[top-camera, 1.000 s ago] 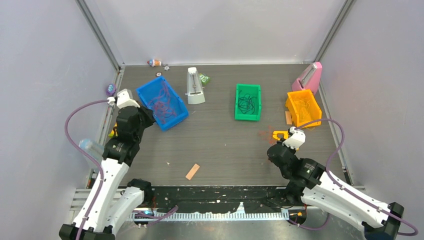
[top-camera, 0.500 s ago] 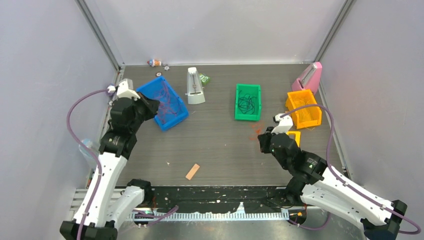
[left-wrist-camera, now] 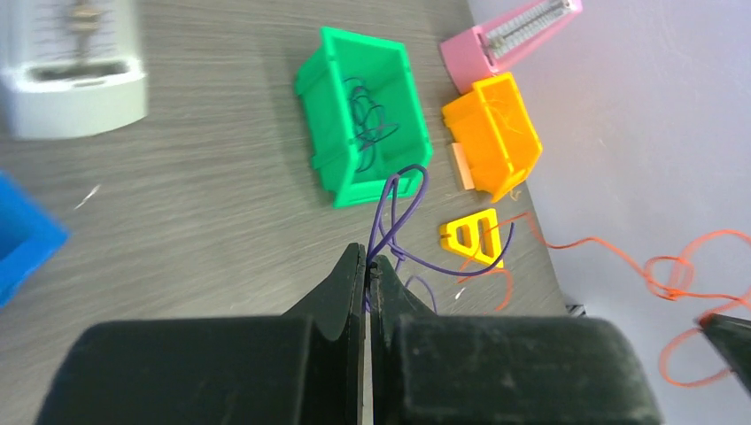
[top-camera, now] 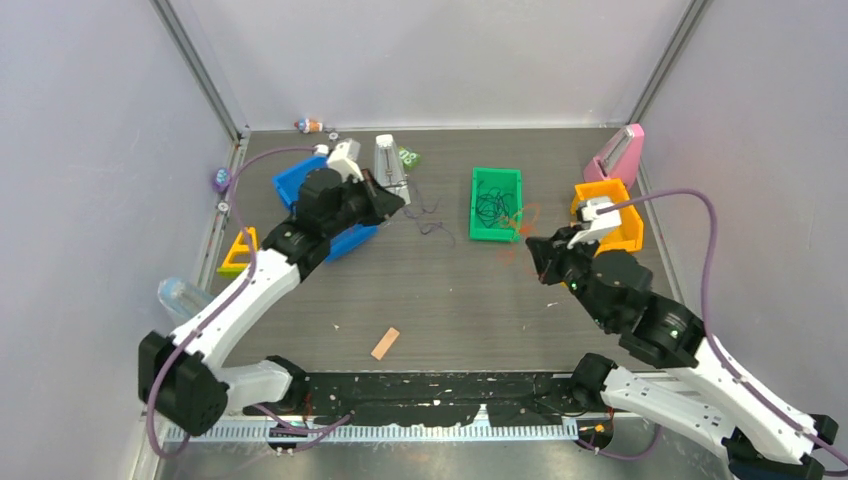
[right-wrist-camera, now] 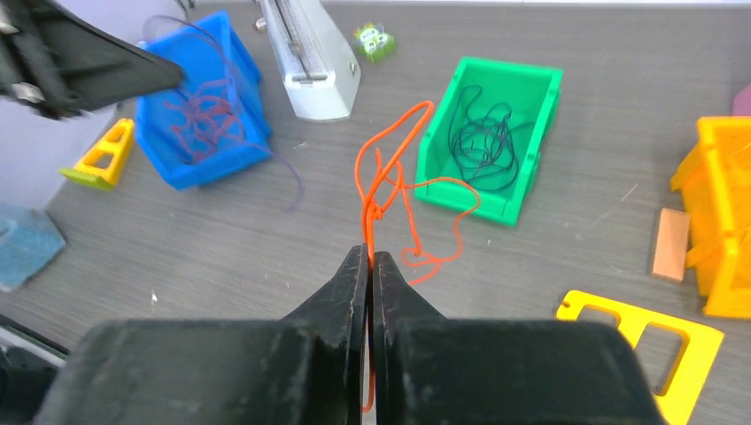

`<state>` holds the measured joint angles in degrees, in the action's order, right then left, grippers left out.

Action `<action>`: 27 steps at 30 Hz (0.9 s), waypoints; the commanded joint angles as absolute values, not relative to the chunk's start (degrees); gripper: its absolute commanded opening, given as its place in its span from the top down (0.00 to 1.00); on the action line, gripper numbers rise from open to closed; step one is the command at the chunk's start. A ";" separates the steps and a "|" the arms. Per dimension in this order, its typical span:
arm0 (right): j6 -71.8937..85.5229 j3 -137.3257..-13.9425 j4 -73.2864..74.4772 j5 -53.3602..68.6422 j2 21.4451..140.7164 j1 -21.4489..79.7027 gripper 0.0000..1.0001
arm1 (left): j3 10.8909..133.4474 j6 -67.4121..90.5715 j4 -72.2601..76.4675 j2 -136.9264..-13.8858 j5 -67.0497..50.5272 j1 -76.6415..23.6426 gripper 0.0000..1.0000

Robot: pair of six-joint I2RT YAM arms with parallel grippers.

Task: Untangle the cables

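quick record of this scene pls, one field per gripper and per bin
left gripper: shut on purple cable
right gripper: shut on orange cable
green bin: dark cables inside
blue bin: reddish cables inside
orange bin: contents unclear

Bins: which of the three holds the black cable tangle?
The green bin, standing between the blue bin and the orange bin; the blue bin's cables are reddish-purple.
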<state>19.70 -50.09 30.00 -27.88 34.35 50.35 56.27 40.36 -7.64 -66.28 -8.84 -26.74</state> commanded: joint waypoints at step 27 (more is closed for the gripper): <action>15.58 -62.31 39.47 -39.89 23.13 50.19 0.95 | 125.94 22.24 -31.98 -133.91 7.82 -42.63 1.00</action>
<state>16.34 -62.04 39.68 -37.89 24.23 50.33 121.40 27.57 -20.71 -131.57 1.63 -41.01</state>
